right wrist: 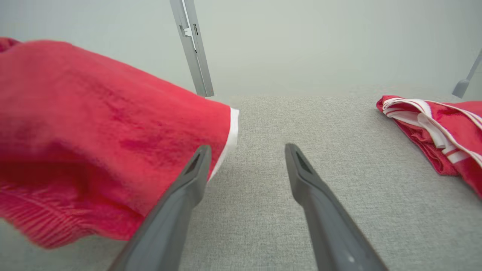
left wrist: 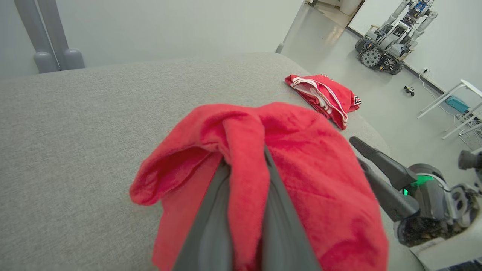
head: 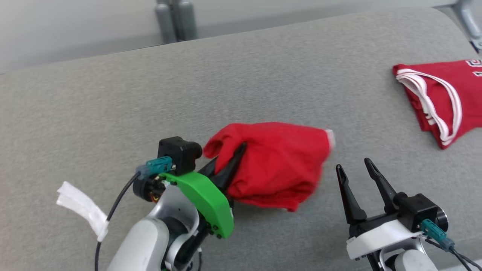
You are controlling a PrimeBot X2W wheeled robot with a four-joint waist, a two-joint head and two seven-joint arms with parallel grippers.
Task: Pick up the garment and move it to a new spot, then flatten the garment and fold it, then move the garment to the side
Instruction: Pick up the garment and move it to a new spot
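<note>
Across the grey tabletop (head: 113, 113), the bunched red garment (head: 278, 162) is near the centre, a folded red jersey (head: 444, 98) lies at 2 o'clock, the left claw (head: 238, 152) pinches the garment's 9 o'clock edge, and the right claw (head: 353, 165) stands spread at 5 o'clock.

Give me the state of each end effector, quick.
Left end effector: closed, holding the red garment.
Right end effector: open, holding nothing.

Head camera looks steeply down from above. Wrist cameras peer closely along their fingers (right wrist: 320, 210), sharing the red garment (right wrist: 94, 131) by them.
</note>
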